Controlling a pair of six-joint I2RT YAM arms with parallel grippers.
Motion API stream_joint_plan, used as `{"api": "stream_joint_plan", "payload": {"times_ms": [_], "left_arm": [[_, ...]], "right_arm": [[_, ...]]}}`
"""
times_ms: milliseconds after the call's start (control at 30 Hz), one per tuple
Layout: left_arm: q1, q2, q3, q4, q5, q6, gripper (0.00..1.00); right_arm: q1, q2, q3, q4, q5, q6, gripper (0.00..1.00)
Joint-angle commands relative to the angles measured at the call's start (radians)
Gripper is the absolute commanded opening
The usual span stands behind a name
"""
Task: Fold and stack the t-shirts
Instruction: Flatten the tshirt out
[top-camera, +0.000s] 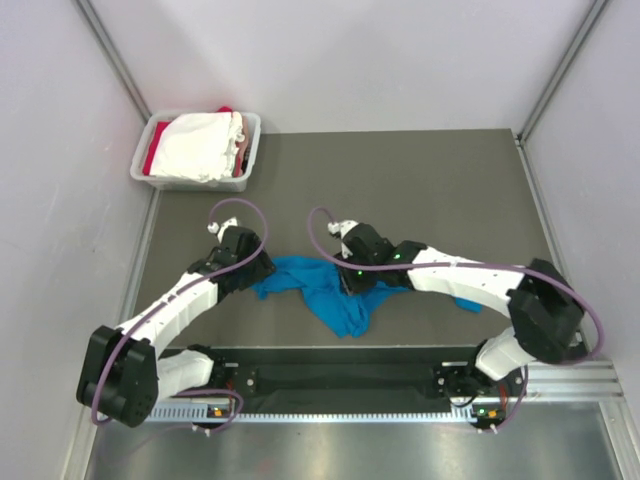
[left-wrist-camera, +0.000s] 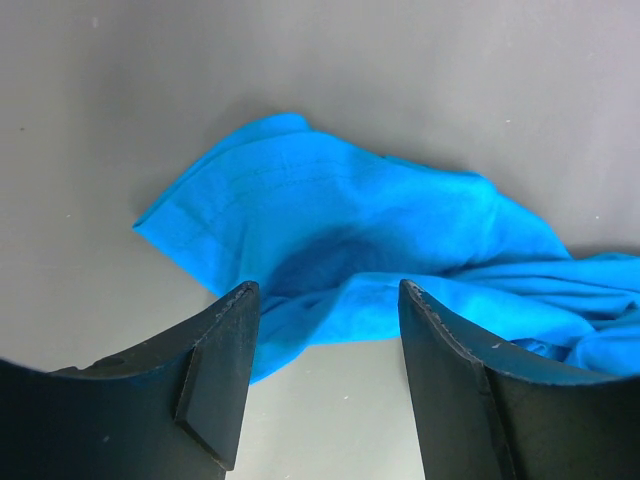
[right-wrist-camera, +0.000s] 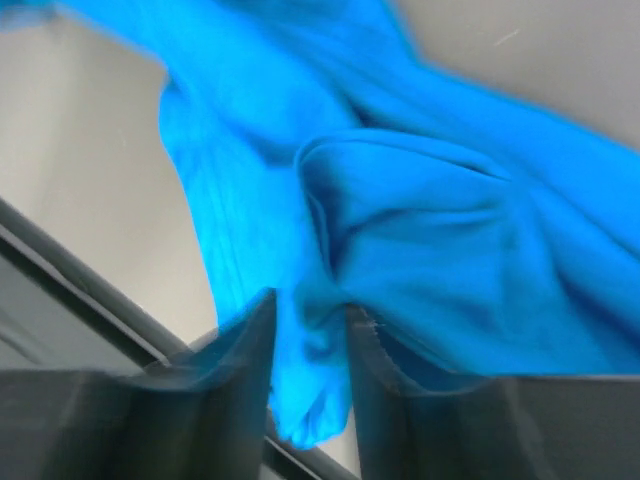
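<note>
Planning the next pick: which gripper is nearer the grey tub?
Left. The left gripper hovers at the left end of the blue shirt, nearer the tub; the right gripper is opening over the shirt farther right.

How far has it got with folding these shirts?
No folded stack shows. The right hand is opening over the crumpled bright blue cloth t-shirt; the left hand hovers open at its edge. A white cloth garment and a red one wait in the pale grey plastic tub.

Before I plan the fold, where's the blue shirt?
Top view: the blue shirt lies crumpled front-centre on the table, left gripper at its left end, right gripper opening over its middle.
</note>
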Motion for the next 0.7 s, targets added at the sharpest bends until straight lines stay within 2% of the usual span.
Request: {"api": "stream_joint_plan", "payload": {"times_ms": [0,67,167,467,667], "left_arm": [[0.002,-0.023,0.023,-0.012,-0.028,0.008,0.63],[0.003,-0.027,0.016,0.002,-0.017,0.008,0.62],[0.002,-0.029,0.011,0.005,-0.017,0.006,0.62],[0.002,-0.033,-0.003,0.019,-0.014,0.005,0.62],[0.002,-0.041,-0.006,0.019,-0.009,0.008,0.62]], "right_arm": [[0.042,0.043,0.054,-0.066,-0.012,-0.063,0.44],[0.032,0.013,0.054,-0.086,0.007,-0.079,0.58],[-0.013,-0.065,0.047,-0.094,0.006,-0.074,0.63],[-0.036,-0.159,0.071,-0.108,-0.008,-0.095,0.63],[-0.057,-0.078,0.053,-0.042,-0.03,-0.14,0.57]]}}
